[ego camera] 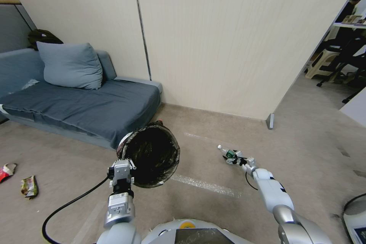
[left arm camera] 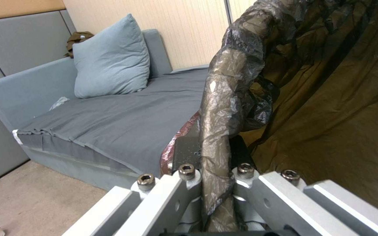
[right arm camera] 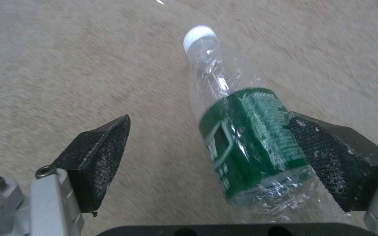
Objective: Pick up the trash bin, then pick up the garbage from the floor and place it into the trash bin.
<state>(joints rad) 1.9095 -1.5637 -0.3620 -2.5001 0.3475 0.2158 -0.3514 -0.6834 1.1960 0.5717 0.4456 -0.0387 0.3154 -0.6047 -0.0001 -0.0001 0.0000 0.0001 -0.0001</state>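
The trash bin (ego camera: pixel 154 156), lined with a black bag, hangs tilted above the floor with its mouth facing me. My left gripper (ego camera: pixel 121 169) is shut on the bin's bag-covered rim (left arm camera: pixel 224 108), which runs between the fingers in the left wrist view. A piece of garbage, a crushed clear bottle (ego camera: pixel 228 154) with a green label and white cap, lies on the floor to the right. My right gripper (ego camera: pixel 238 160) is low at the bottle (right arm camera: pixel 237 131), open, with one pad (right arm camera: pixel 325 150) against the label and the other apart. Two wrappers (ego camera: pixel 29 186) (ego camera: pixel 7 170) lie at far left.
A grey sofa (ego camera: pixel 87 103) with a pillow (ego camera: pixel 70 65) stands behind the bin against the wall. A strip of clear tape (ego camera: pixel 206 185) lies on the floor between the arms. An opening at right leads to a stool (ego camera: pixel 322 63) and furniture. A black cable (ego camera: pixel 65 207) trails from my left arm.
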